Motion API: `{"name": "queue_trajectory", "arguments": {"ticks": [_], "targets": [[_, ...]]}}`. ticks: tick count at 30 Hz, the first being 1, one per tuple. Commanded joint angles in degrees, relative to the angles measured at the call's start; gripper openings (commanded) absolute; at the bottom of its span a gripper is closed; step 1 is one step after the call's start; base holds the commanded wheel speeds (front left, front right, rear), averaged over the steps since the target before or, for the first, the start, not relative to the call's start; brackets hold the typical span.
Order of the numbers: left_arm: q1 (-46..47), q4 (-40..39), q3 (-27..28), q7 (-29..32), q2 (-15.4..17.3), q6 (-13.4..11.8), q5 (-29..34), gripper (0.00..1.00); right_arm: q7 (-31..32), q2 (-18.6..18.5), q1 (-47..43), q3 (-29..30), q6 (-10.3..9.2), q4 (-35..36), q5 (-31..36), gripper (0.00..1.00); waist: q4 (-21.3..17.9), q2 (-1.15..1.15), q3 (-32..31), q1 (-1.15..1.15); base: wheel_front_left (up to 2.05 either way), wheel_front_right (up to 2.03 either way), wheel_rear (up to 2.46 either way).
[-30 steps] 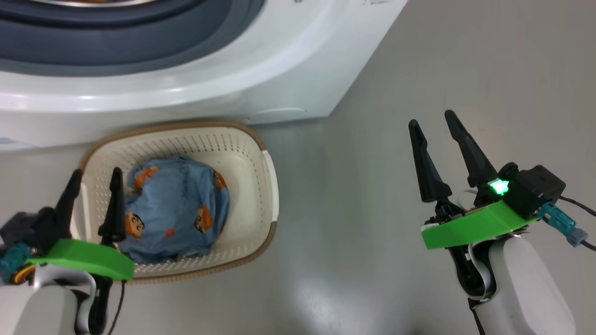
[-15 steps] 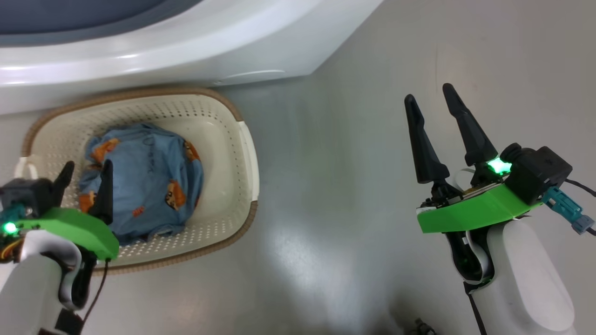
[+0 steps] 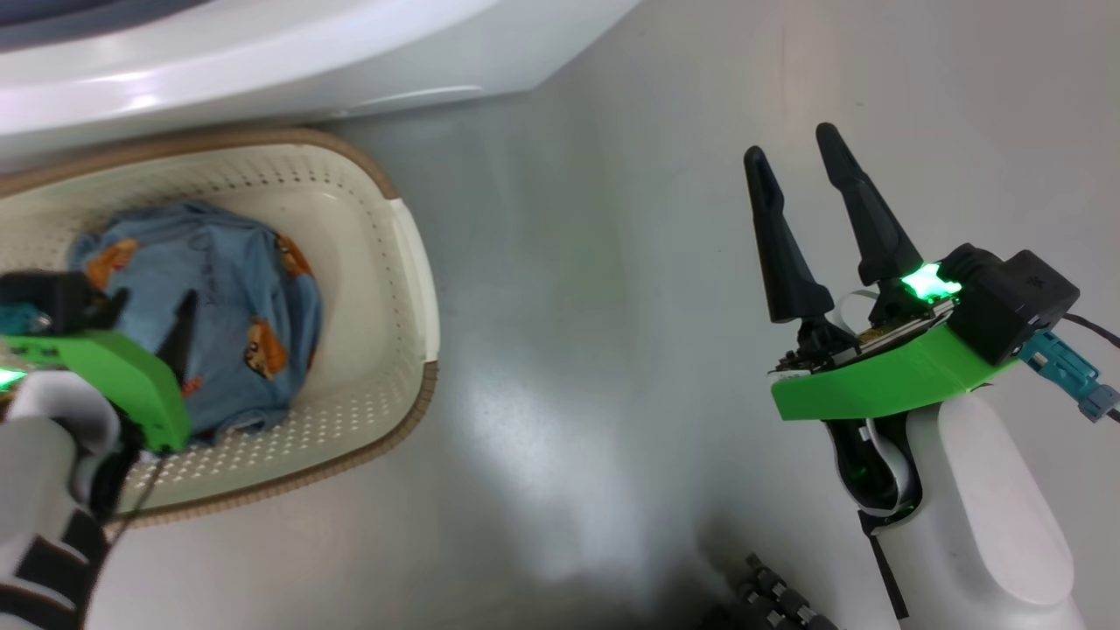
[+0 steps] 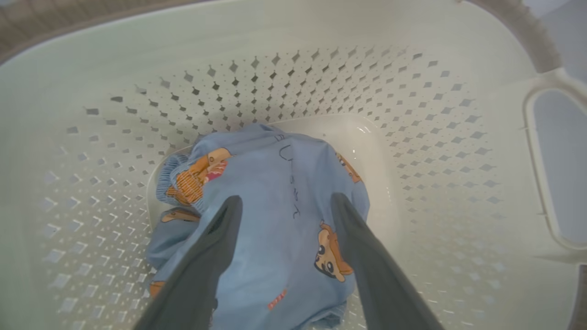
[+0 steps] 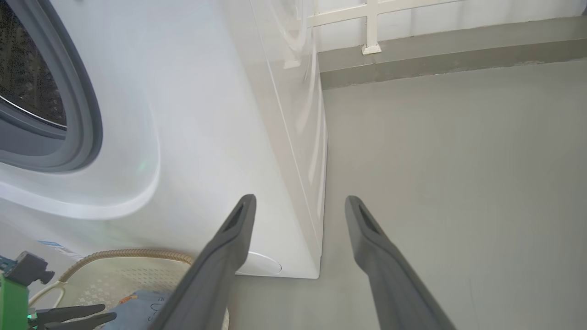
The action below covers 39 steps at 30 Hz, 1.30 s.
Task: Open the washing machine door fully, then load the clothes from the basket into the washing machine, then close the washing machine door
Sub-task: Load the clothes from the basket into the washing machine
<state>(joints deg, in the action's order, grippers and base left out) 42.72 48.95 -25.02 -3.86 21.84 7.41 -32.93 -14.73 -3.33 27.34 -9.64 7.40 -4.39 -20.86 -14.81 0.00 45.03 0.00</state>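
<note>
The cream basket (image 3: 411,262) stands on the floor in front of the white washing machine (image 3: 306,52). In it lie the light blue clothes (image 3: 236,289) with orange cartoon faces. My left gripper (image 3: 150,306) is open inside the basket, just above the clothes (image 4: 284,165), its fingers straddling the heap in the left wrist view (image 4: 285,200) with nothing gripped. My right gripper (image 3: 790,145) hangs open over bare floor to the right, holding nothing. Its wrist view (image 5: 299,200) looks at the washing machine (image 5: 197,114), the grey gasket (image 5: 82,114) and the dark drum (image 5: 27,82). The washing machine door is out of view.
Grey floor (image 3: 569,350) stretches between the basket and my right arm. A low grey kerb with a white rail foot (image 5: 371,46) runs behind the machine. A dark ribbed part (image 3: 779,604) shows at the bottom edge of the head view.
The head view has swung, shifting the whole picture left and up. My left gripper has moved from the basket's left wall to over the clothes and lower. Both grippers stay open.
</note>
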Motion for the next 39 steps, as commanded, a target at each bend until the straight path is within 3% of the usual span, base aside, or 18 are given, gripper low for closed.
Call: {"name": "queue_trajectory", "arguments": {"ticks": [1, 18, 24, 31, 32, 33, 34, 39], "targets": [[1.58, 1.28, 0.27, 0.27, 3.39, 0.07, -0.58, 1.0, -0.27, 0.45, -0.75, -1.38, 0.09, 1.64, -0.44, 1.0, -1.68, 0.0, 1.95, 0.0, 0.0, 0.0, 0.0], [10.47, 13.36, -8.96, 5.15, 6.5, 0.07, -7.63, 1.0, -0.27, 0.45, 0.23, -3.26, 0.09, 2.65, -1.85, 1.0, -5.44, 0.0, 6.28, 0.0, 0.0, 0.0, 0.0], [10.22, 11.13, -13.2, 8.73, 6.09, 0.07, -10.48, 1.0, -0.27, 0.45, 0.02, -2.84, 0.09, 2.86, -1.46, 1.0, -5.48, 0.0, 6.73, 0.0, 0.0, 0.0, 0.0], [10.43, 9.2, -18.05, 10.53, 7.88, 0.07, -14.86, 1.0, -0.27, 0.45, 0.41, -3.44, 0.09, 2.81, -1.41, 1.0, -5.62, 0.0, 6.93, 0.0, 0.0, 0.0, 0.0], [10.72, 9.07, -18.58, 10.06, 8.06, 0.07, -15.2, 0.95, -0.27, 0.45, 0.49, -3.5, 0.09, 2.83, -1.4, 1.0, -5.67, 0.0, 7.01, 0.0, 0.0, 0.0, 0.0], [11.12, 9.06, -18.88, 8.91, 8.27, 0.08, -15.43, 0.14, -0.27, 0.45, 0.54, -3.51, 0.09, 2.87, -1.38, 1.0, -5.71, 0.0, 7.08, 0.0, 0.0, 0.0, 0.0], [11.44, 9.25, -19.16, 7.9, 8.38, 0.08, -15.66, 0.0, -0.27, 0.45, 0.55, -3.49, 0.09, 2.91, -1.34, 1.0, -5.75, 0.0, 7.15, 0.0, 0.0, 0.0, 0.0], [12.31, 10.03, -21.16, 5.77, 8.09, 0.08, -17.26, 0.0, -0.27, 0.46, 0.41, -3.02, 0.09, 2.8, -1.06, 1.0, -5.44, 0.0, 7.06, 0.0, 0.0, 0.0, 0.0]]}}
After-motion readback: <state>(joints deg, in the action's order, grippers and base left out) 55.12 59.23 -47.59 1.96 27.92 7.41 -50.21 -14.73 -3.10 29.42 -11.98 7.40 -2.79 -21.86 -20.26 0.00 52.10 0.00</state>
